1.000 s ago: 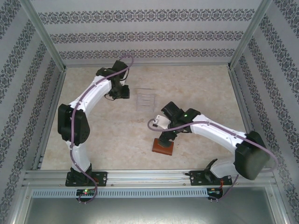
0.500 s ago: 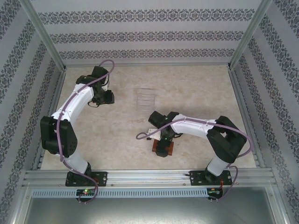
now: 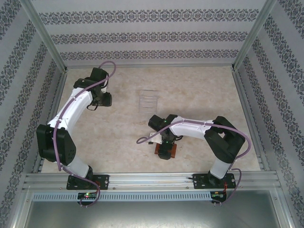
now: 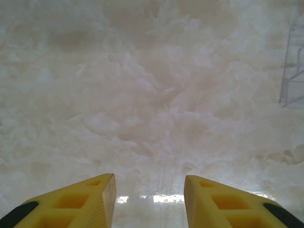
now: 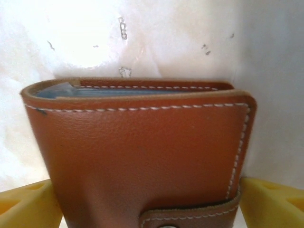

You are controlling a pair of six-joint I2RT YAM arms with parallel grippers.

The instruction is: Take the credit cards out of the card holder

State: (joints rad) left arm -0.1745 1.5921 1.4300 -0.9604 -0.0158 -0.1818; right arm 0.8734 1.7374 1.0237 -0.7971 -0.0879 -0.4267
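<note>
Marbled beige tabletop [image 3: 204, 90], boxed in by panels of patterned wallpaper [image 3: 152, 38], carries little. A small brown leather folding card holder [image 3: 174, 152] lies near the front edge, towards the middle. A clear ridged plastic rack [image 3: 148, 99] stands well apart from it, further back.

The right gripper [image 3: 165, 151] hangs directly over the card holder. In the right wrist view its yellow fingers [image 5: 23, 204] sit close against the wallet's two sides, apparently to steady or lift it. Whether they are actually squeezing it I cannot tell.

The wallet is folded shut, its stitched snap tab [image 5: 190, 216] fastened across the near edge. A strip of grey-blue plastic [image 5: 71, 91] peeks out along the far open edge. I judge the credit cards to be tucked inside, so none has come out yet, and the tab likely needs undoing first.

The left gripper [image 4: 149, 199] hovers over bare table towards the back left, jaws spread with nothing between them. It seems parked there to leave room, ready to help once the cover is held.
</note>
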